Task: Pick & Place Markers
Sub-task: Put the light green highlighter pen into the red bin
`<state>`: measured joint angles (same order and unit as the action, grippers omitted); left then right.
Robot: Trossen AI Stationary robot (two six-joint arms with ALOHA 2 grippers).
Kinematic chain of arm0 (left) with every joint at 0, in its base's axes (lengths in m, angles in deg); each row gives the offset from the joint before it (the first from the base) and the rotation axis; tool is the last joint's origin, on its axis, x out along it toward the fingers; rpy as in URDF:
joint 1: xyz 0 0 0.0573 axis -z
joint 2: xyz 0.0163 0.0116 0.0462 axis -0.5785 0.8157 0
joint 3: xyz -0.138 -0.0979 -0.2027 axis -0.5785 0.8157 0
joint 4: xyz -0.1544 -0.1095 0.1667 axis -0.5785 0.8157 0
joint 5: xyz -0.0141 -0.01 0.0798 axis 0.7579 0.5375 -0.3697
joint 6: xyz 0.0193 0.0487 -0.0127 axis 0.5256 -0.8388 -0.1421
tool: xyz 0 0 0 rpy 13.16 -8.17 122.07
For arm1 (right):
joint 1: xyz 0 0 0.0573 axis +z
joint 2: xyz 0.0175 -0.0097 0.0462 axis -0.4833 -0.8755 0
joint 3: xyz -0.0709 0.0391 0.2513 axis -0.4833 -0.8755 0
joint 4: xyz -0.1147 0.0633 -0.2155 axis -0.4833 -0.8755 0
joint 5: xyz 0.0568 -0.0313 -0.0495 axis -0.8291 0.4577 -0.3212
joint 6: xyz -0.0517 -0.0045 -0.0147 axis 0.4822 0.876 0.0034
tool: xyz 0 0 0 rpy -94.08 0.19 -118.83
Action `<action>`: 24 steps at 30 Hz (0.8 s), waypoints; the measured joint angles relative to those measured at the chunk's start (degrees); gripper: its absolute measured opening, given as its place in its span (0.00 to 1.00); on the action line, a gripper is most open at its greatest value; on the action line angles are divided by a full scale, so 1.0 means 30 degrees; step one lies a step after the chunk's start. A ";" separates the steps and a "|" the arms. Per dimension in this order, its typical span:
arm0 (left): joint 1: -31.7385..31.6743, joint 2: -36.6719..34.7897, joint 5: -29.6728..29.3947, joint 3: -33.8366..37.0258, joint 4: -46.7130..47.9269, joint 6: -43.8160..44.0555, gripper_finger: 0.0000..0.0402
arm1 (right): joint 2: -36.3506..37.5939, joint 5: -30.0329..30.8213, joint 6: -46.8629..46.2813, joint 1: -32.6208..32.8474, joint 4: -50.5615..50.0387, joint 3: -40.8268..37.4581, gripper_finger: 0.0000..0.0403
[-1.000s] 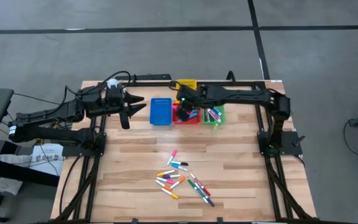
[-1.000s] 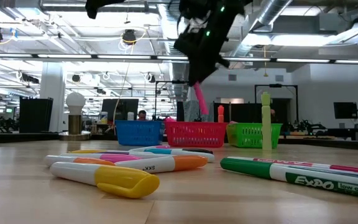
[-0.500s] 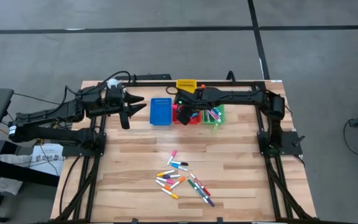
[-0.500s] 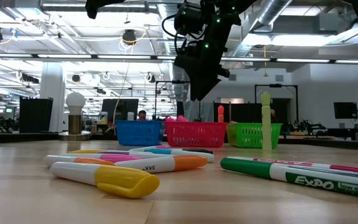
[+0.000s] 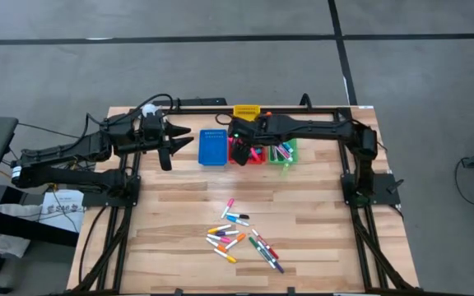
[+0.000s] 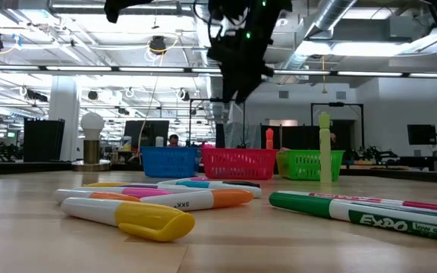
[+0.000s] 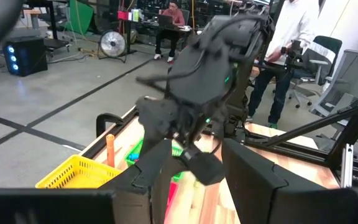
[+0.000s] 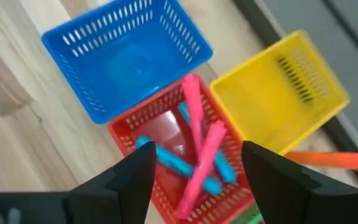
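The right gripper [image 8: 194, 165] hangs released, holding nothing, over the red bin [image 8: 166, 134] of markers [image 8: 205, 158]; the left gripper's [image 5: 174, 141] jaws stand parted, empty.

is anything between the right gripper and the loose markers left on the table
Nothing visible. The right gripper, open and empty, hangs over the red plastic bin. Between that bin and the loose coloured markers lies only bare wooden table. The left gripper waits off to the side.

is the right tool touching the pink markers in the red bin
Apart. The right wrist view shows the open right tool above the red bin, pink markers lying loose inside.
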<state>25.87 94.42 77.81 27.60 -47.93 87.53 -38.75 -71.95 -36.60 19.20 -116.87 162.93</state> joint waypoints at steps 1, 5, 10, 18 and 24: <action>0.0000 0.0000 0.0005 0.0000 0.0000 0.0000 0.35 | 0.0036 0.0272 0.0199 0.0080 -0.0484 0.0378 0.57; 0.0000 0.0000 0.0005 0.0000 0.0004 0.0000 0.35 | 0.0913 0.1036 0.0578 0.0227 -0.3478 0.1460 0.57; 0.0007 -0.0007 -0.0002 0.0000 -0.0004 0.0000 0.35 | 0.3625 0.1050 -0.0074 0.0336 -0.7104 0.1592 0.52; 0.0007 -0.0007 0.0005 0.0000 -0.0015 0.0007 0.35 | 0.8387 0.3035 -0.2507 0.2548 -0.7837 0.1574 0.49; 0.0007 -0.0007 -0.0002 0.0000 -0.0015 0.0022 0.35 | 1.1377 0.7357 -0.6362 0.5653 -0.7832 -0.0744 0.53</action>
<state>25.89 94.40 77.80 27.60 -47.97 87.60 -4.62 -49.88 -55.69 36.16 -140.36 160.70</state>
